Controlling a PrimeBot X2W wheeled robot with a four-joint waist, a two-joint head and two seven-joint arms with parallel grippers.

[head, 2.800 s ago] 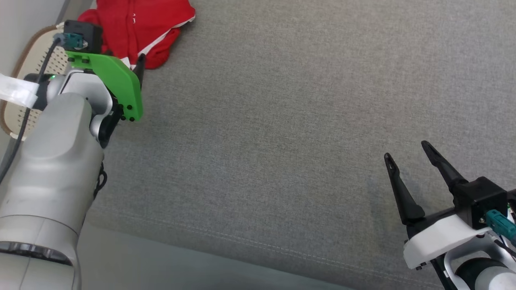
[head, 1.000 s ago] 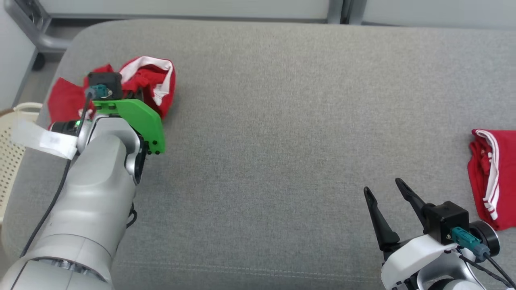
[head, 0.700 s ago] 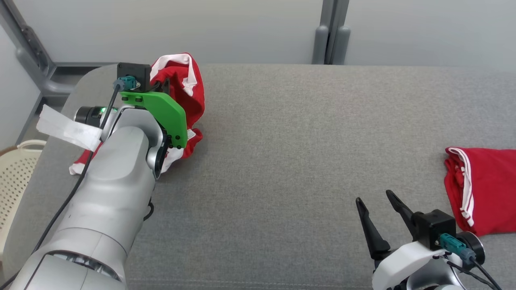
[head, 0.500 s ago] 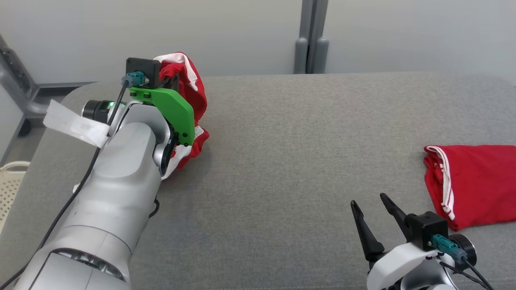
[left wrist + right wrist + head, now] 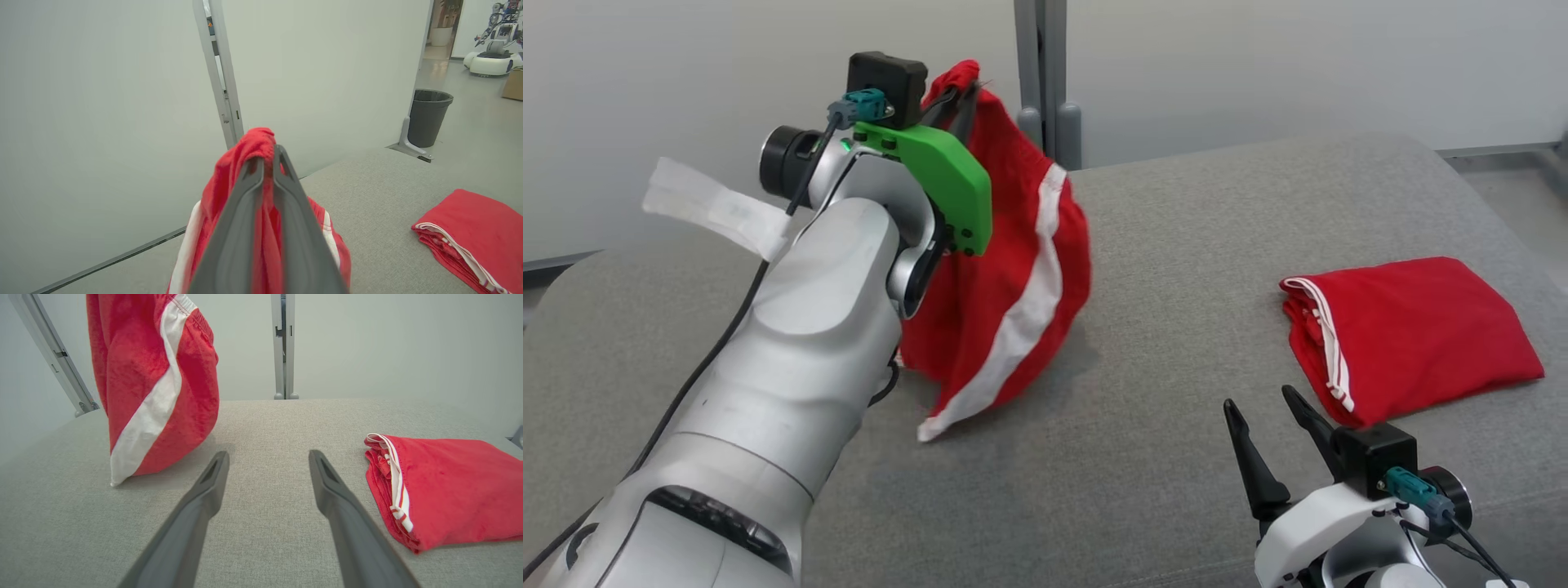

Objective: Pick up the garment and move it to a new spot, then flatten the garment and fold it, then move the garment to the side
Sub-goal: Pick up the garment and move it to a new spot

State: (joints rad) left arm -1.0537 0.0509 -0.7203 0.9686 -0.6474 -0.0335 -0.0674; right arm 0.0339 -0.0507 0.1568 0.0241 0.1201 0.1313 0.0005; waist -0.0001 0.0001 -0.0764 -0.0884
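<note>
Above the left half of the table [image 5: 1160, 245], the left hand [image 5: 267, 156] is clenched on the top of the red, white-striped garment [image 5: 1013, 269], which hangs with its near side hidden behind the forearm [image 5: 800, 343]. The pale tag [image 5: 711, 208] at that wrist is too blurred to read. The right hand [image 5: 1258, 398] stands released near a folded red cloth [image 5: 1413, 327].
</note>
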